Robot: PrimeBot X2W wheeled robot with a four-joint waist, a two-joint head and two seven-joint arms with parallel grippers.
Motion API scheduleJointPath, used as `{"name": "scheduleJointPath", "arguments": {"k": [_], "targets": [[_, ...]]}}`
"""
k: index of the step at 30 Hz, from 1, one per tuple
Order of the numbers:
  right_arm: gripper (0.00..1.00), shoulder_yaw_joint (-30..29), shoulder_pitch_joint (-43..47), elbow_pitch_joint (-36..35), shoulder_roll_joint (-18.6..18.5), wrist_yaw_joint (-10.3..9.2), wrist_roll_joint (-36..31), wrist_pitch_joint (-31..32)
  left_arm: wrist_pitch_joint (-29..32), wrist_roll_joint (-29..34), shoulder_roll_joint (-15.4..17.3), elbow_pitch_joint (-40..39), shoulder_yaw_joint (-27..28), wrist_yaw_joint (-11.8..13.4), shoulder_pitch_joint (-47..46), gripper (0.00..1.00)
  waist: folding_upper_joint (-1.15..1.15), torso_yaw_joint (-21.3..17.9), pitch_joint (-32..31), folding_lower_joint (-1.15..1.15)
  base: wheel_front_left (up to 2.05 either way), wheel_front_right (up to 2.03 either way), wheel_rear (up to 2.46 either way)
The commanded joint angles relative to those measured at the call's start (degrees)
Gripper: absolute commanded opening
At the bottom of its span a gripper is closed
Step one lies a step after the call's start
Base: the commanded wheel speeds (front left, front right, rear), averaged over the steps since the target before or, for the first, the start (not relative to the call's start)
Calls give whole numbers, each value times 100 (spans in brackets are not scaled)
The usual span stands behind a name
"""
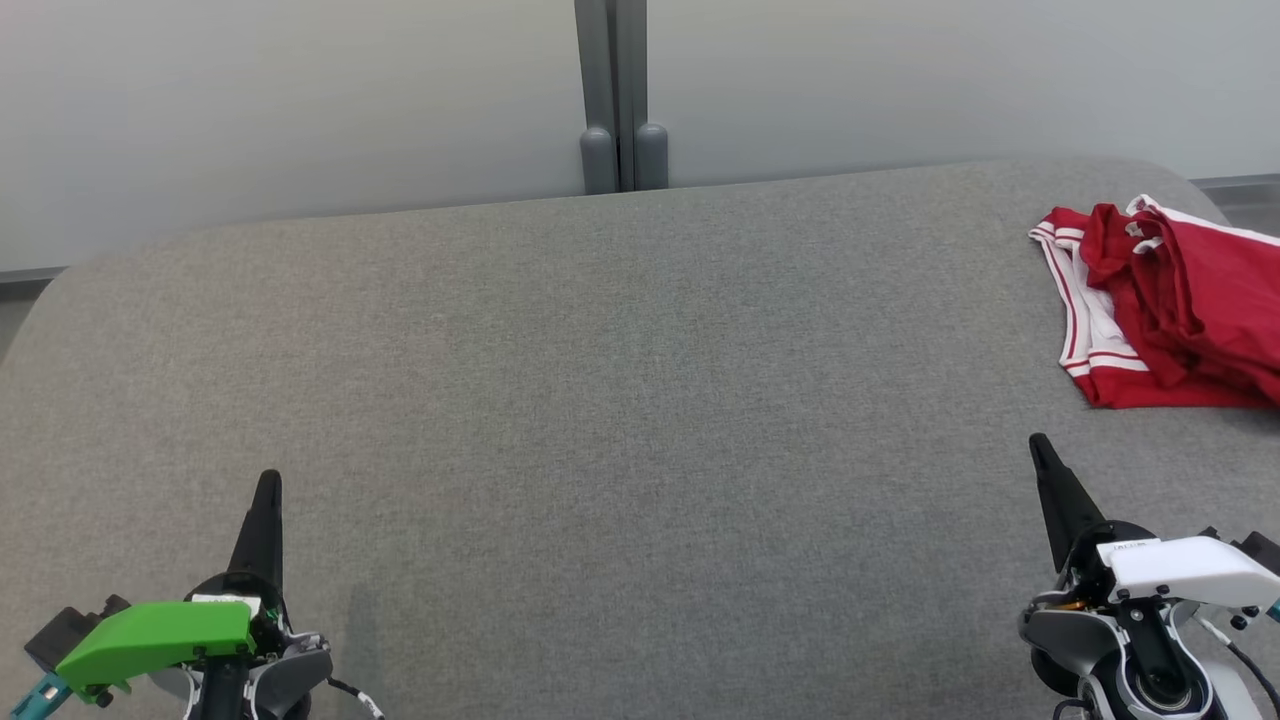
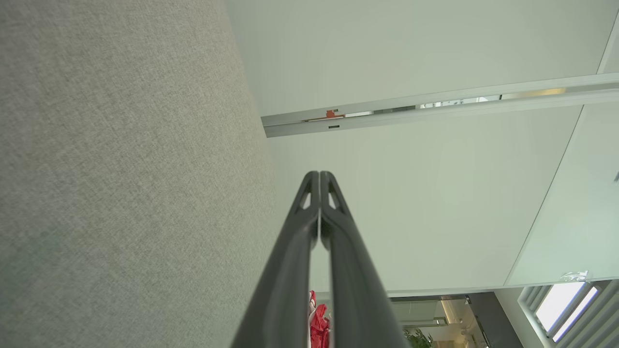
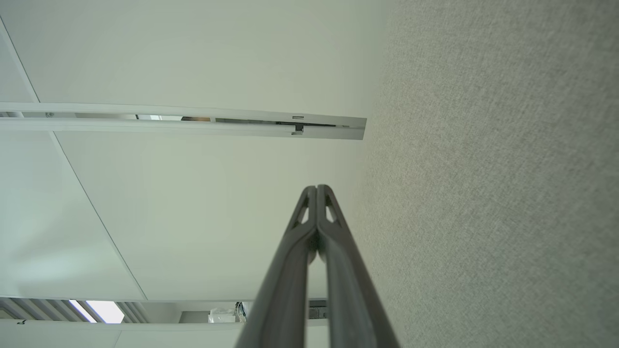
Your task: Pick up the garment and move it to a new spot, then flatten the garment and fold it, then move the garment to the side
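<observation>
**Red garment lies crumpled at the far right of a grey surface, both grippers shut**

A red garment (image 1: 1170, 310) lies bunched on the far right of a grey fabric-covered surface (image 1: 620, 350), running out past the right edge of the head view. White bands with thin red stripes trim its near and left edges, and the red cloth above them is heaped in loose folds, with a white edge at the top. The left wrist view catches a sliver of the same red and white cloth (image 2: 319, 324) between its finger bases.

The right gripper (image 1: 1040, 445) sits nearest, below the garment and apart from it, its two dark fingers pressed together into a single point. The left gripper (image 1: 268, 485) is well apart at the lower left, fingers likewise closed on nothing. Each wrist view shows its own tips meeting, left (image 2: 319, 175) and right (image 3: 316, 188).

A green cover (image 1: 155, 635) caps the left wrist, a white cover (image 1: 1190, 565) the right; small dark print on the white one is too fine to read. Behind the surface stand pale wall panels and a grey post (image 1: 615, 100).
</observation>
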Motion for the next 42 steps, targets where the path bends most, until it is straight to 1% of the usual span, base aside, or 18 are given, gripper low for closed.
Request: {"name": "scheduleJointPath", "arguments": {"k": [1, 13, 42], "targets": [[0, -27, -86, 14, -2, 3, 118, 28, 36, -132, 3, 7, 44, -45, -105, 0, 0, -6, 2, 0, 0, 0, 0], [0, -68, -146, 85, 11, 2, 560, 124, 149, -558, -18, 39, 108, -101, -156, 0, 0, -56, 18, 0, 0, 0, 0], [0, -92, -136, 84, 24, 2, 511, 146, 150, -539, -13, 36, 103, -97, -147, 0, 0, -57, 18, 0, 0, 0, 0]]}}
